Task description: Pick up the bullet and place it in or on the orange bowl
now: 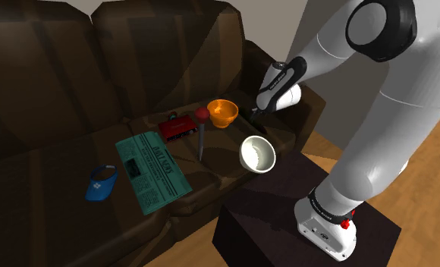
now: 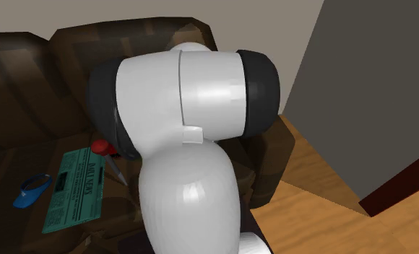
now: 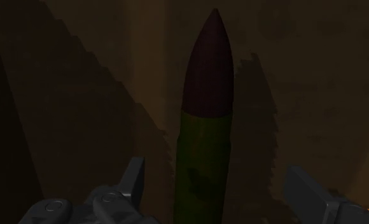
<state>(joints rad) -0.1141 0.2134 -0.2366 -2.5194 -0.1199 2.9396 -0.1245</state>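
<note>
- The black gripper [image 1: 254, 113] hangs low over the far end of the brown leather sofa [image 1: 51, 98], by the seat's edge next to the armrest, at the shoulder view's right
- From the hand's own camera the gripper [image 3: 215, 168] is spread wide, with its fingers [image 3: 133, 183] standing clear on either side of the bullet [image 3: 205, 121] and touching nothing
- The bullet has a dark red pointed tip and a dull green case; it lies on the brown leather between the fingers, tip pointing away from the hand
- The orange bowl [image 1: 222, 113] sits upright on the seat just beside the gripper, towards the backrest
- A white bowl [image 1: 258, 153] is tipped on its side at the seat's front edge, near the dark stand [image 1: 268, 208]
- Along the seat towards the shoulder view's left are a red-knobbed pin [image 1: 201, 130], a small red box [image 1: 177, 127], a teal newspaper [image 1: 152, 171] and a blue visor [image 1: 101, 184]
</note>
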